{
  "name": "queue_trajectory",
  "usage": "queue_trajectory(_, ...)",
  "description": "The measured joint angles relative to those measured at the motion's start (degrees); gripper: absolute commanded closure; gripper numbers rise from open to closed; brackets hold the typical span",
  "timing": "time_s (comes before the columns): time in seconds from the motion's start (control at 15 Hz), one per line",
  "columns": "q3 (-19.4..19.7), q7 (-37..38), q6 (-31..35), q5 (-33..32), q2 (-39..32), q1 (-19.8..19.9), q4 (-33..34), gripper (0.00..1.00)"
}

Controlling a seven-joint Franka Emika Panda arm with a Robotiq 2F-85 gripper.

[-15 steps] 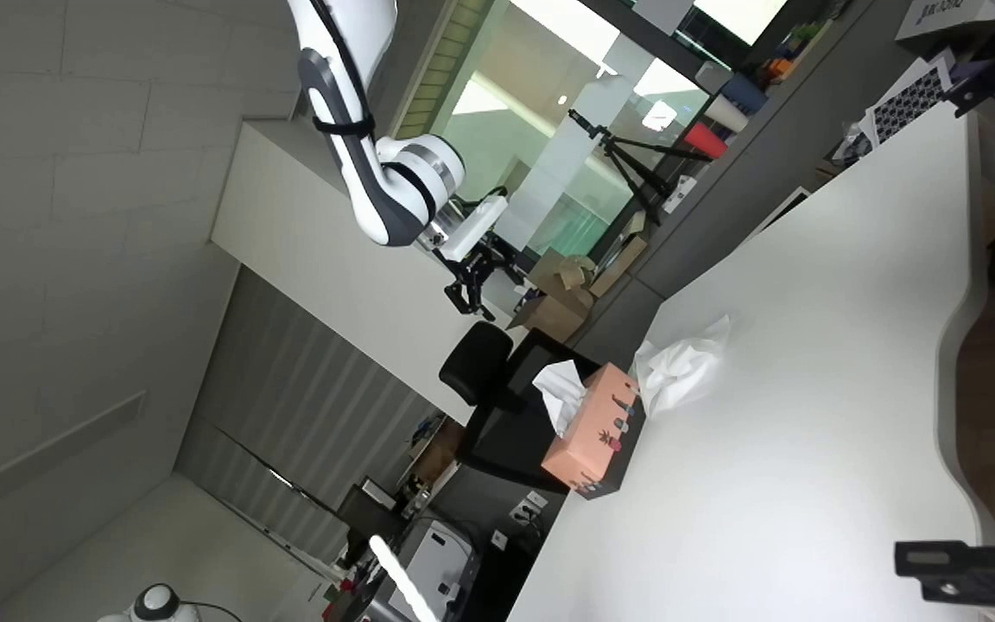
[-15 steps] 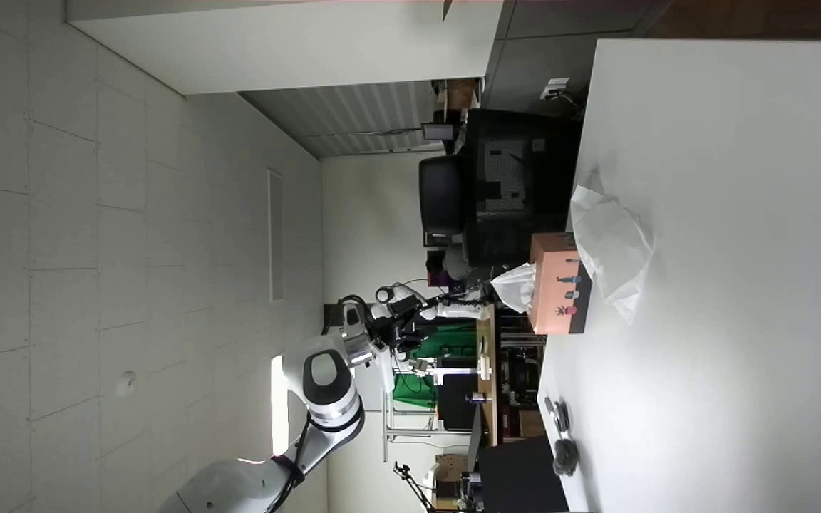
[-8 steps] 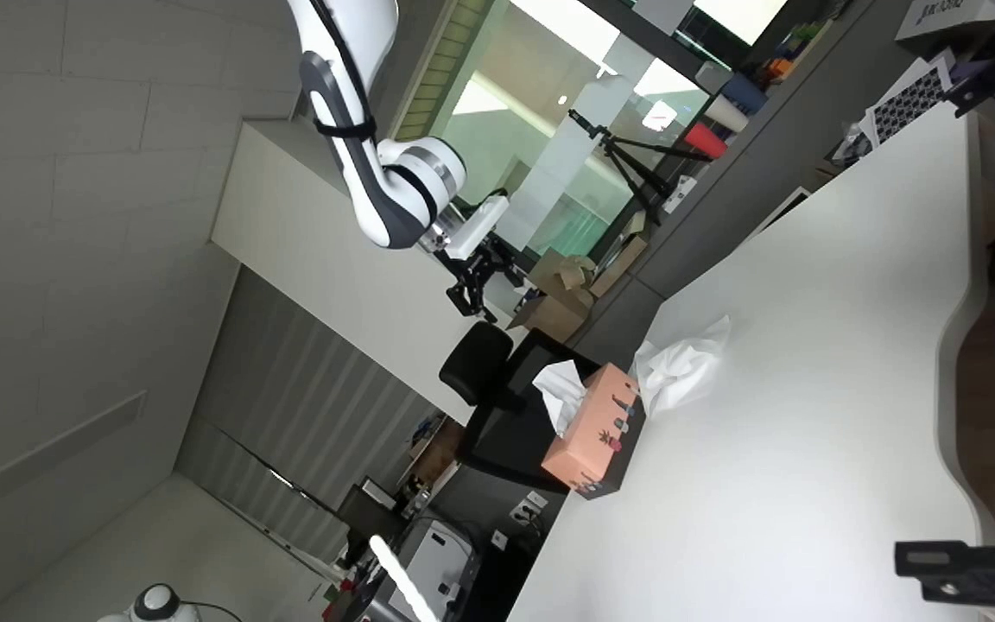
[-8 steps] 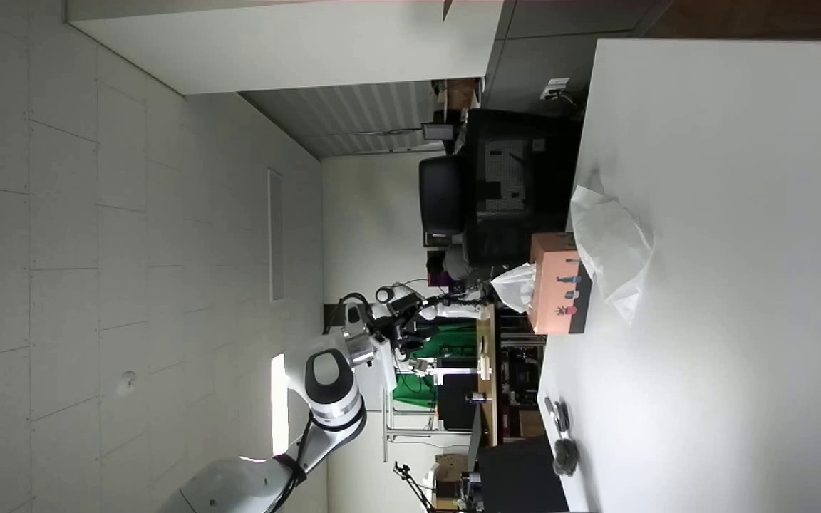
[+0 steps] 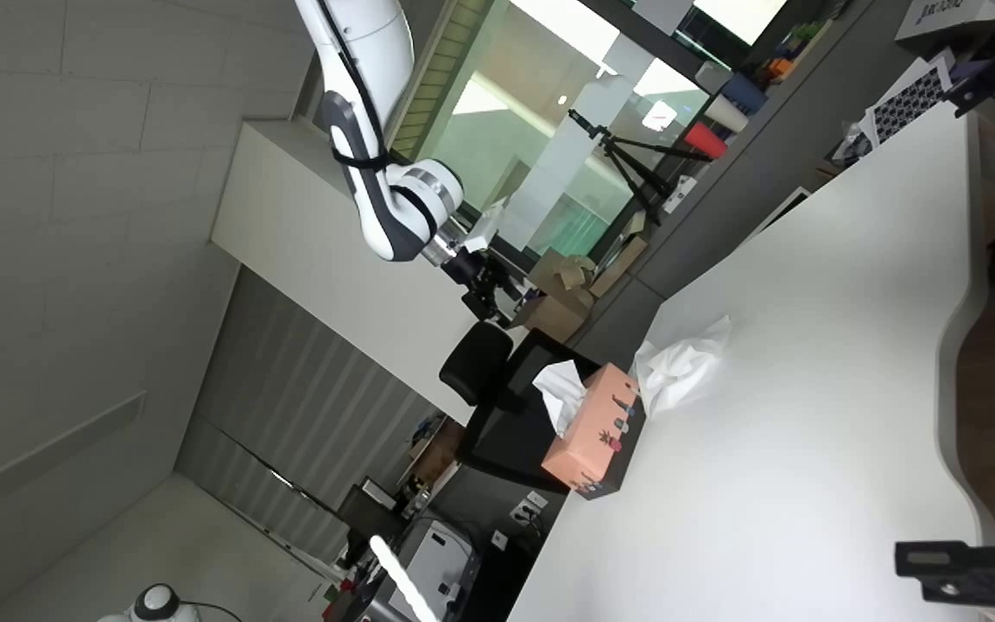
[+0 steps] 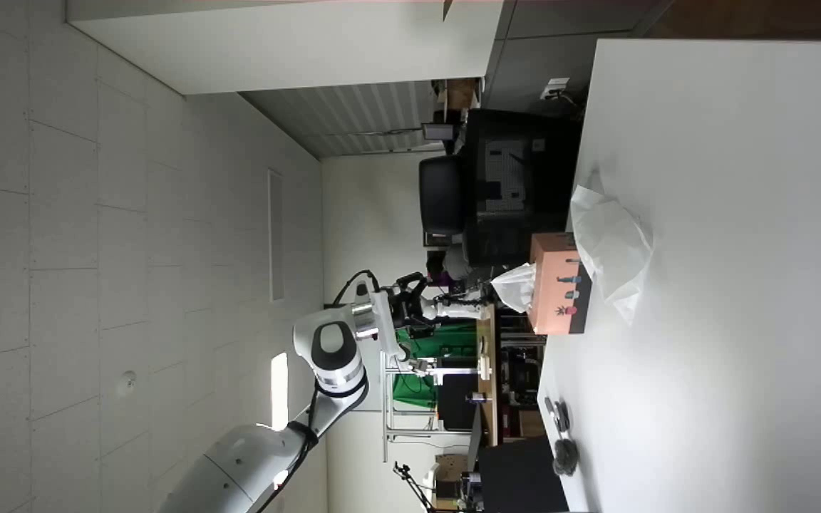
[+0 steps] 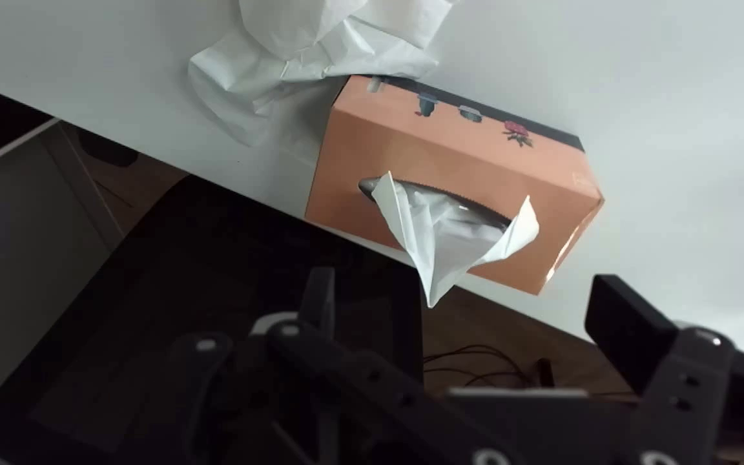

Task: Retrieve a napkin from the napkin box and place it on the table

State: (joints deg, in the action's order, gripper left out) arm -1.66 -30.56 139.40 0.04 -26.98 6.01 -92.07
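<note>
On the desk (image 7: 688,129), the napkin box (image 7: 436,161) sits upper centre in the wrist view, a napkin (image 7: 433,248) partly inside it, a loose napkin (image 7: 346,48) beside it, upper left; lower left, the chair (image 7: 172,271).

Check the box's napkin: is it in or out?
Partly out: in the wrist view the napkin pokes through the slot of the box. Its lower part is hidden.
</note>
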Motion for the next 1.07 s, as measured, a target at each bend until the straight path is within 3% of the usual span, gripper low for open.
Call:
queue_trajectory(0.47, -2.25, -17.21, -15.36, -1.65, -11.70, 1.03, 18.77, 0.00)
queue_trajectory(1.07, -2.37, -18.07, -16.24, -2.21, -12.99, 1.03, 20.81, 0.00)
